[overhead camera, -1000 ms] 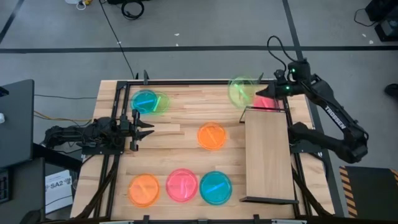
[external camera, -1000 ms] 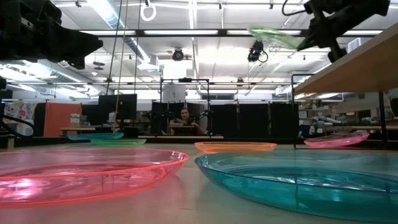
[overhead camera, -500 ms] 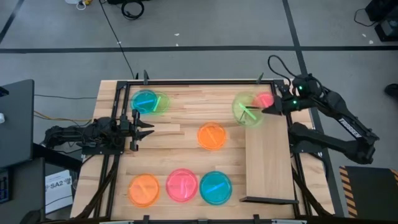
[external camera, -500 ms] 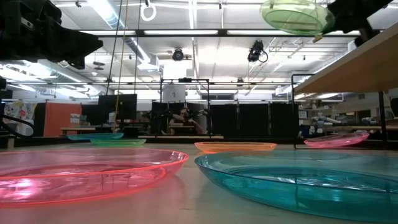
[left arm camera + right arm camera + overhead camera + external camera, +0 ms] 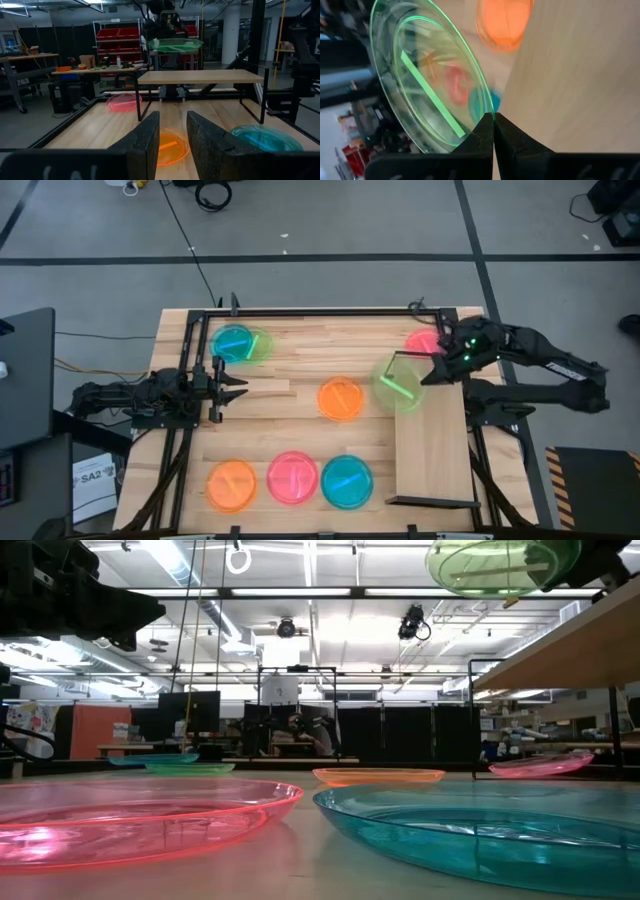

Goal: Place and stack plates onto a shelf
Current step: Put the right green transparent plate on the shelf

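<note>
From my remote station: the right gripper (image 5: 432, 373), upper right of the overhead frame, is clamped on the rim of a green plate (image 5: 397, 383), which hangs above the far left corner of the shelf (image 5: 432, 442), seen high in the low view (image 5: 502, 564). Just behind it a pink plate (image 5: 421, 341) lies on the table (image 5: 300, 350). Mid-frame sits an orange plate (image 5: 341, 399); at upper left a teal plate (image 5: 233, 343) overlaps a green one (image 5: 259, 345). Along the bottom lie orange (image 5: 231, 485), pink (image 5: 292, 477) and teal (image 5: 346, 481) plates. At left centre the left gripper (image 5: 238, 381) waits, fingers (image 5: 146, 145) apart, holding nothing
</note>
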You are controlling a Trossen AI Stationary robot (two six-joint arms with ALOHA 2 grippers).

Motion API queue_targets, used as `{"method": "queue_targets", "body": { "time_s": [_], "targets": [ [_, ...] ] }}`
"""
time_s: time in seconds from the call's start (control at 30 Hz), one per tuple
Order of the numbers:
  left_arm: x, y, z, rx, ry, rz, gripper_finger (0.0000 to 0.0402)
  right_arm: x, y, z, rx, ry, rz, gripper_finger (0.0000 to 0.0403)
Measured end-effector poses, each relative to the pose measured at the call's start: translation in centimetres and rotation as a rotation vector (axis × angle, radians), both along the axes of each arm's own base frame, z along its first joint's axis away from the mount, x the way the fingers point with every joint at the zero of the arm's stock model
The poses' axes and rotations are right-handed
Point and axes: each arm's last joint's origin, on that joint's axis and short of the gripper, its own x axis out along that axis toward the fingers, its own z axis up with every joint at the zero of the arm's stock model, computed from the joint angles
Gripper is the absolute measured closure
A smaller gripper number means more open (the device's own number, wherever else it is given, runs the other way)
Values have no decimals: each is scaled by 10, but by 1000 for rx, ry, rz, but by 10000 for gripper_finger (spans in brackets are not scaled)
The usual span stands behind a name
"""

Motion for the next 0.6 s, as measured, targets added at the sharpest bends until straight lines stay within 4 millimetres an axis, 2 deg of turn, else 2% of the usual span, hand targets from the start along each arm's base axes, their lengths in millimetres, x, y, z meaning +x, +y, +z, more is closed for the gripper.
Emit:
{"method": "queue_targets", "body": {
  "time_s": [0.27, 0.47, 0.6],
  "targets": [
    [0, 0, 0, 0, -1, 0, 297, 6, 12, -4, 71, 82, 81, 396],
    [0, 0, 0, 0, -1, 0, 297, -14, 16, -15, 120, 286, 72, 396],
    [0, 0, 0, 0, -1, 1, 297, -24, 18, -17, 118, 332, 64, 395]
  ]
}}
